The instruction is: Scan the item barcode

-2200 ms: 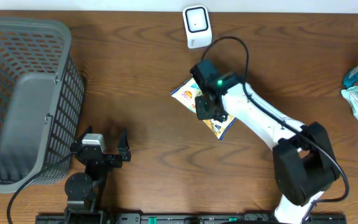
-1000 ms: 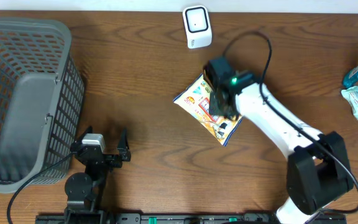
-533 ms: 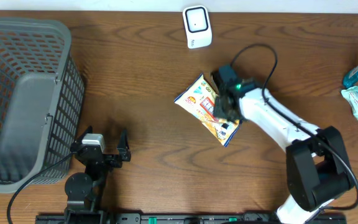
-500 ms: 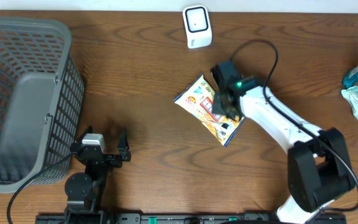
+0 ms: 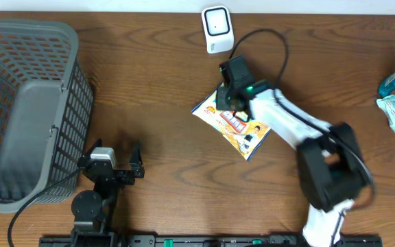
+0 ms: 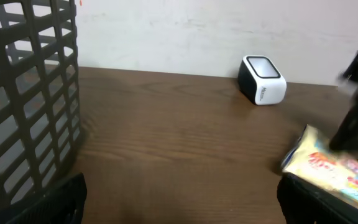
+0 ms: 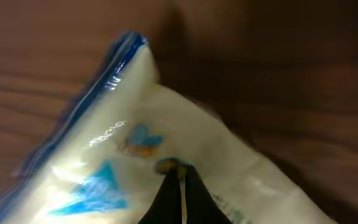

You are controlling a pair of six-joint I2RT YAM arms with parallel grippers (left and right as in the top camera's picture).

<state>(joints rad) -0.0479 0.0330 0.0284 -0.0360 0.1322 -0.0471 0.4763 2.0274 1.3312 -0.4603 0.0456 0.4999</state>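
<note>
Nearest the table's (image 5: 149, 82) front edge, our left gripper (image 5: 137, 162) sits spread wide and idle. Mid-table, the snack packet (image 5: 242, 130) lies flat about where it was. Our right gripper (image 5: 226, 101), clenched tight, has slid from the packet's middle to its far corner. The scanner (image 5: 217, 29) stands at the far edge, so we judge the barcode not yet scanned.

A dark brown bench (image 5: 149, 82) with bold, wavy wood grain fills the overhead view from edge to edge; its surface has a dull sheen under soft, even light; behind its far edge stands a plain white wall (image 6: 166, 31), faintly marked, meeting the wood in a straight line.
</note>
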